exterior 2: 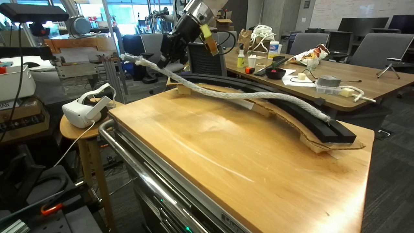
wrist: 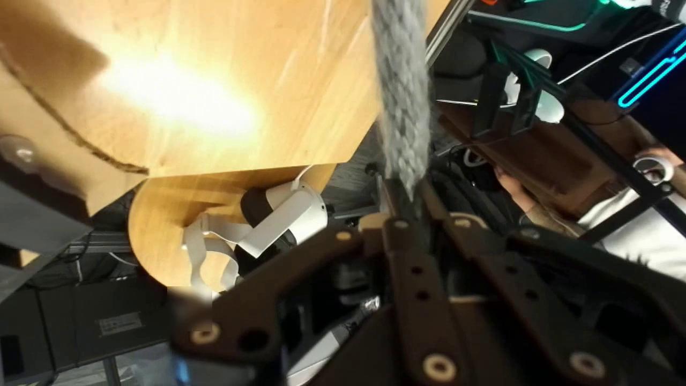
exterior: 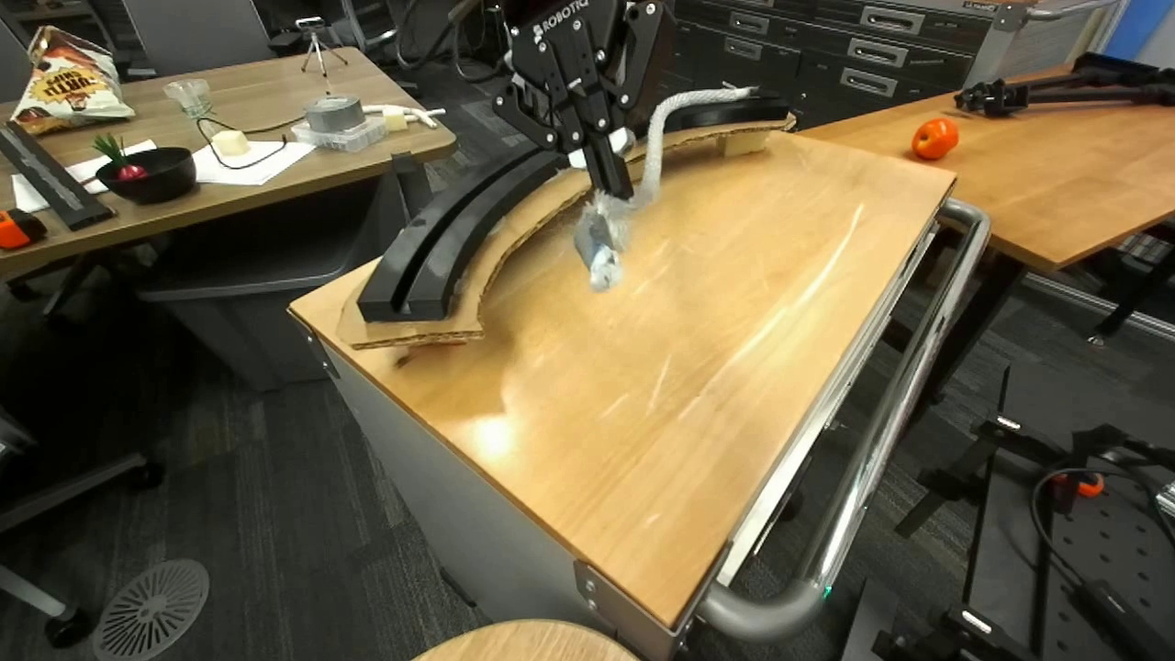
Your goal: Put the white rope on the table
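The white rope (exterior: 654,142) is held up near one end by my gripper (exterior: 617,184). In an exterior view the rope (exterior 2: 233,94) sags from the gripper (exterior 2: 162,61) across to its far end, which lies on the black track (exterior 2: 310,126). The held end, with a frayed, taped tip, sticks out past the fingers in the air. In the wrist view the rope (wrist: 403,91) runs up from between the closed fingertips (wrist: 410,195). The light-brown table (exterior: 679,321) is below the gripper; its top also shows in an exterior view (exterior 2: 226,145).
The curved black track (exterior: 477,229) rests on raised cardboard (exterior: 528,225) along one table side. A metal tube rail (exterior: 872,477) runs along the opposite side. A round stool with a white headset (exterior 2: 81,111) stands beside the table. A cluttered desk (exterior 2: 388,87) is behind the track.
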You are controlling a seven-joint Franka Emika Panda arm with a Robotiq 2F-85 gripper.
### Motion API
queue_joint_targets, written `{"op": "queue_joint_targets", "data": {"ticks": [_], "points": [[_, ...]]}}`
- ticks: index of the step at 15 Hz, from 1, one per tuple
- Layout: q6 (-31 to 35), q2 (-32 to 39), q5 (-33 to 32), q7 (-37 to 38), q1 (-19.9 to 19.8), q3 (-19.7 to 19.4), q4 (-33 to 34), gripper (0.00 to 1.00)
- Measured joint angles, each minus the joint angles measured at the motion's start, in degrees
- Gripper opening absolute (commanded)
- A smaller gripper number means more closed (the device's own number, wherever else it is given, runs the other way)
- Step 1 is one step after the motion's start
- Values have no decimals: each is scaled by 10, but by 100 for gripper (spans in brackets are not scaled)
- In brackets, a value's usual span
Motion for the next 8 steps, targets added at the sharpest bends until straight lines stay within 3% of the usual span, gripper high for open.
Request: {"op": "queue_joint_targets", "data": {"ticks": [1, 4, 8], "points": [[-2, 4, 3, 1, 0, -3, -5, 32], [-1, 10, 2, 7, 0, -14, -16, 55], [41, -17, -49, 30, 9, -28, -21, 84]]}}
